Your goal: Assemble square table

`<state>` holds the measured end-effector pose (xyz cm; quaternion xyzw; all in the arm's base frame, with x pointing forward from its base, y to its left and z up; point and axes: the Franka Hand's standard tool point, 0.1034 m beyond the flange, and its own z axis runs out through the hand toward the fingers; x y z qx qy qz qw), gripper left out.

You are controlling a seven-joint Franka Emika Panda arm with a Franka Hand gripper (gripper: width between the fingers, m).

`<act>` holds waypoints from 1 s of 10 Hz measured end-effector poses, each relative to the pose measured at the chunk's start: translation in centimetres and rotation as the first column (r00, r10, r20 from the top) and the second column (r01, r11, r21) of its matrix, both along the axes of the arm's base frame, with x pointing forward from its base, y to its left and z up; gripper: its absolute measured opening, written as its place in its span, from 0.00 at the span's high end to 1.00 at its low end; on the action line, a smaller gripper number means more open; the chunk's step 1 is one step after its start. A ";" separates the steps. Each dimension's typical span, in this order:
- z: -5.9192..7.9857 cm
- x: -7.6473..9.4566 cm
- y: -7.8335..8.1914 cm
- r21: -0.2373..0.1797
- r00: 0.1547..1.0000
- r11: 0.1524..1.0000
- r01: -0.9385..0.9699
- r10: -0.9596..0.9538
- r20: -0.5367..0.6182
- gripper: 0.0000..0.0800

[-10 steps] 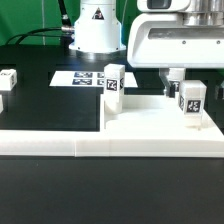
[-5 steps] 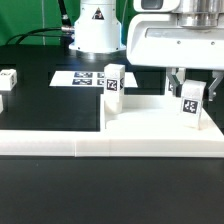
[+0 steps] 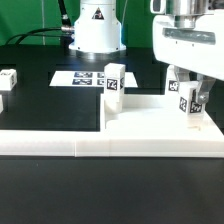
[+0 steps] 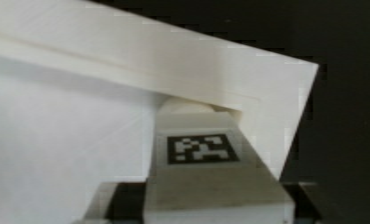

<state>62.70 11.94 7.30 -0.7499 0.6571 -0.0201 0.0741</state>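
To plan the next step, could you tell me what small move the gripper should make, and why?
Probably twist the leg in place to seat it: the gripper is shut on it, and it stands on the tabletop near a corner, like the other legs.

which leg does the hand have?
The leg at the exterior view's right, clamped in the hand. The slab's other legs and two legs at the exterior view's left stand free.

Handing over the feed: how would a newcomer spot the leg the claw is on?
Find the white slab in the middle of the exterior view. Of the three tagged legs there, it is the leg farthest toward the exterior view's right. Unlike the other legs, it is gripped by the claw.
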 end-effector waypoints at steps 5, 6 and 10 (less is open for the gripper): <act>-0.1 0.0 0.2 0.069 0.973 0.970 0.232 -0.231 -0.024 0.35; 0.0 0.2 0.0 0.042 0.998 0.997 0.060 -0.061 0.027 0.35; 0.4 0.4 -0.6 -0.050 0.914 0.917 -0.396 0.399 0.071 0.19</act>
